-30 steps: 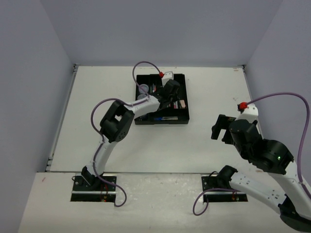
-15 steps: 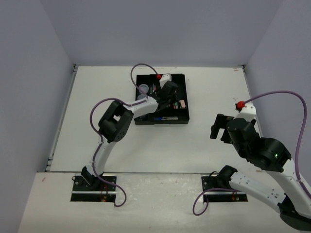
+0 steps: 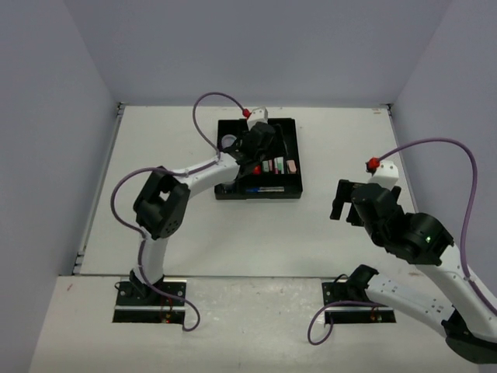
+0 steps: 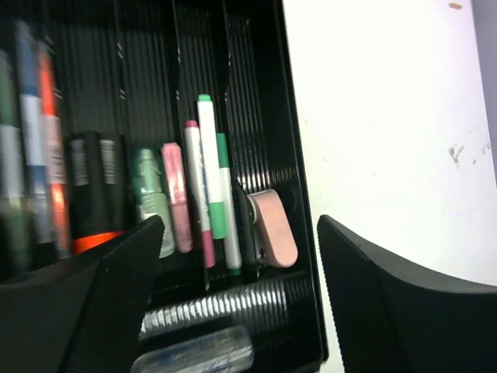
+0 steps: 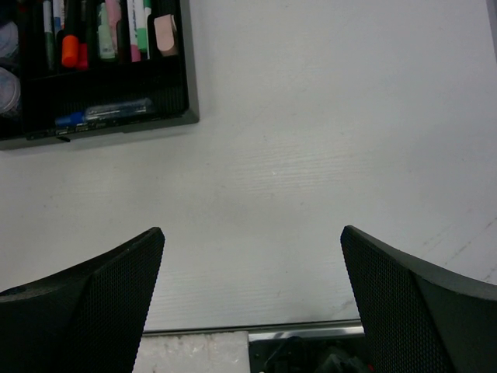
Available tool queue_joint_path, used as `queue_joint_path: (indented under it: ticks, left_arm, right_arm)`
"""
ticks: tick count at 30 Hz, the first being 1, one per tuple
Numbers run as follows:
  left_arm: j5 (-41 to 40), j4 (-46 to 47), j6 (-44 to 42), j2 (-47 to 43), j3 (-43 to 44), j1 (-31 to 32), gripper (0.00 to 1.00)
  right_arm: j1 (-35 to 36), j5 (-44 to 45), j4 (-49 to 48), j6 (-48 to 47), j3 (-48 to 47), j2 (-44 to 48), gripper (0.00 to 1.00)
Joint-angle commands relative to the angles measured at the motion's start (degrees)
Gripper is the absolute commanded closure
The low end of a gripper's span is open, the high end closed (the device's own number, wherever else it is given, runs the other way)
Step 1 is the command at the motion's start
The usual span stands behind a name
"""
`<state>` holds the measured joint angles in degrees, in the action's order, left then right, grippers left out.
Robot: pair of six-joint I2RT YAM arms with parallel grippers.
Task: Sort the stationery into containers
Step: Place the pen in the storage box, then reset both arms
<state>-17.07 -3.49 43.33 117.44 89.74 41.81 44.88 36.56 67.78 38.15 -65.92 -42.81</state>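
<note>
**Fig.** Left gripper (image 4: 241, 233) — jaws apart, holding nothing, hovering over black tray (image 3: 260, 196) by middle of far edge of desk (image 5: 311, 155). In tray's slots: markers (image 4: 177, 198), thin pens (image 4: 208, 167), pink eraser (image 4: 276, 229) rightmost in row, grey-lilac pot (image 3: 229, 142) at tray's left side. Right gripper (image 5: 252, 231) — jaws apart, empty, above bare desk near right edge.

The black tray (image 3: 298, 148) is sitting flat on the desk (image 3: 349, 140), toward its far side. The pink eraser (image 4: 276, 229) is lying tilted in the slot against the tray's right wall. Beside it, green-and-white markers (image 4: 208, 167), a pink marker (image 4: 176, 206) and black markers (image 4: 93, 186) with orange ends are lying lengthwise. A blue-tipped pen (image 5: 105, 113) is lying in the crosswise slot along the near edge. Grey-lilac pots (image 5: 8, 89) are sitting at the tray's left.
</note>
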Motion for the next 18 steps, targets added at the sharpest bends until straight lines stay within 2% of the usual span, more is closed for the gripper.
queue_joint_path:
  ticks: [1, 4, 8, 10, 14, 18]
  left_arm:
    - [-4.71, 2.88, -6.81, -15.20, -5.46, 0.43, 0.00]
    - [-10.95, -4.60, -10.74, -23.71, -9.71, 0.20, 0.00]
    - [-18.64, -14.30, -10.09, -32.89, -16.56, -1.03, 0.00]
    - [-22.98, -18.04, -9.14, -40.49, -21.09, -2.61, 0.00]
    - [-24.99, -24.51, -8.00, -49.77, -29.61, -4.20, 0.00]
    - [-23.10, -26.97, -11.98, -61.38, -36.15, -4.20, 0.00]
  right_arm:
    - [0.08, 1.14, -4.51, -0.26, 1.46, -2.71, 0.01]
    - [0.07, 2.53, -7.62, 0.25, 1.84, -2.81, 0.01]
    - [0.03, 4.84, -9.68, 0.95, 1.27, -1.93, 0.01]
    - [0.03, 6.50, -11.87, -0.10, 2.45, -0.52, 0.01]
    - [0.03, 7.98, -17.86, -3.74, 6.27, 3.33, 0.01]
    - [0.03, 7.83, -20.07, -5.29, 8.60, 6.02, 0.01]
